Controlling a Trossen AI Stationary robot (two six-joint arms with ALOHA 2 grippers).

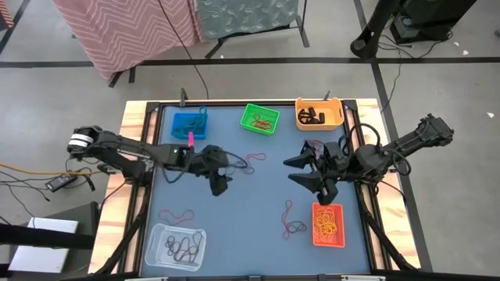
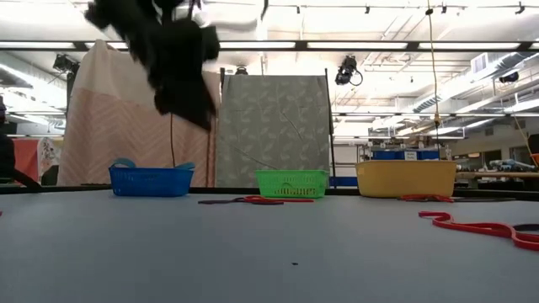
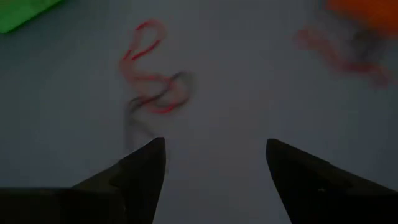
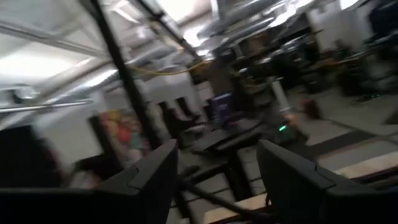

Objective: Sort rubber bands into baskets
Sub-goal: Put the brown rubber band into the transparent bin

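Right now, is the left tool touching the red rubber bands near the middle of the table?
Apart. The left wrist view shows the left tool open, with bare table between its tips and the red rubber bands ahead. The high view also shows it short of them.

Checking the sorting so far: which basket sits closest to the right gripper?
The red-orange basket, holding orange bands at the table's right edge. It lies just below the right gripper in the high view; the other four baskets sit farther away.
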